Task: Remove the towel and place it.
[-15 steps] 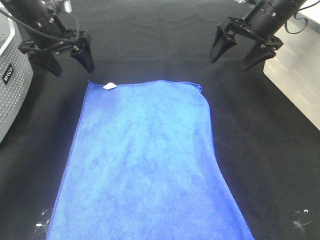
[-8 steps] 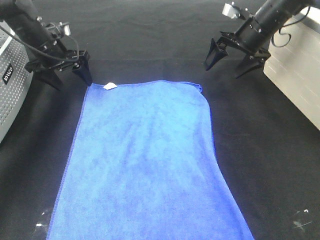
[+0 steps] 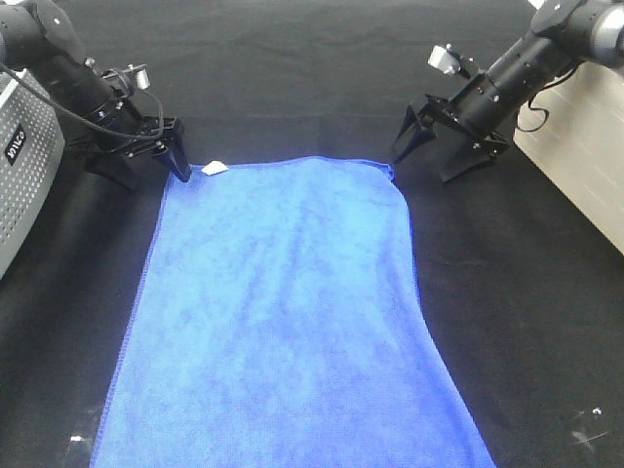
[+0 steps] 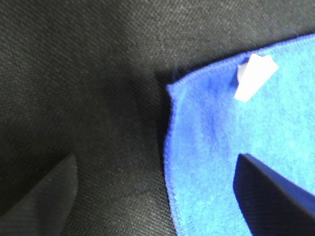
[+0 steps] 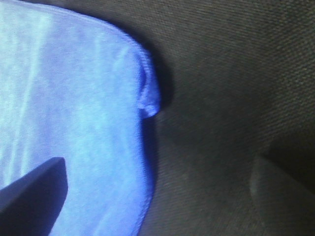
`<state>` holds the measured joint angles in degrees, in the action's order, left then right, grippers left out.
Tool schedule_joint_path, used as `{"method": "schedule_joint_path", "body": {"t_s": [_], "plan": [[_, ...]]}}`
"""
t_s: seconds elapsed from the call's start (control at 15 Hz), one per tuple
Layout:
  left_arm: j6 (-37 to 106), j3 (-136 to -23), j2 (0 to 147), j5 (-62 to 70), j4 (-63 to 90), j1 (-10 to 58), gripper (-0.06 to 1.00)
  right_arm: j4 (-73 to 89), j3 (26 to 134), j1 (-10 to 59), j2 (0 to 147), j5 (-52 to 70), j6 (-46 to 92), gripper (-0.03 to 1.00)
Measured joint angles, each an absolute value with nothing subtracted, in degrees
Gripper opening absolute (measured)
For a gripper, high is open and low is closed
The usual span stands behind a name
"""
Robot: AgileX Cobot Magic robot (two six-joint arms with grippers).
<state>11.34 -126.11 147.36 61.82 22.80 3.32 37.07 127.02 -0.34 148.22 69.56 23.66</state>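
Observation:
The royal-blue towel (image 3: 283,312) lies flat on the black table cloth (image 3: 292,88), with its small white tag (image 3: 214,168) at the far left corner. My left gripper (image 3: 146,166) is open, low at that corner, one finger (image 4: 275,196) over the towel (image 4: 236,147) and one finger (image 4: 44,191) on the cloth; the tag (image 4: 253,77) shows just ahead. My right gripper (image 3: 429,156) is open, low at the far right corner, which is slightly curled (image 5: 147,98). One finger (image 5: 34,191) is over the towel (image 5: 64,98), the other (image 5: 285,187) over the cloth.
A grey perforated box (image 3: 19,166) stands at the left edge. A pale board (image 3: 585,146) lies at the right edge. White specks (image 3: 585,429) dot the cloth at the front corners.
Both grippers have come down and inward from above the cloth to the towel's two far corners, staying open. The towel has not moved.

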Motion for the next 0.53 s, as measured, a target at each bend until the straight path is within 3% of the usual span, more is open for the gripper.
{"method": "schedule_joint_path", "body": {"t_s": [0.53], "plan": [[11.46, -126.39, 147.54, 60.91, 22.75, 3.32, 0.81, 35.35, 127.48, -0.29, 149.37, 69.61, 24.75, 0.96]]}}
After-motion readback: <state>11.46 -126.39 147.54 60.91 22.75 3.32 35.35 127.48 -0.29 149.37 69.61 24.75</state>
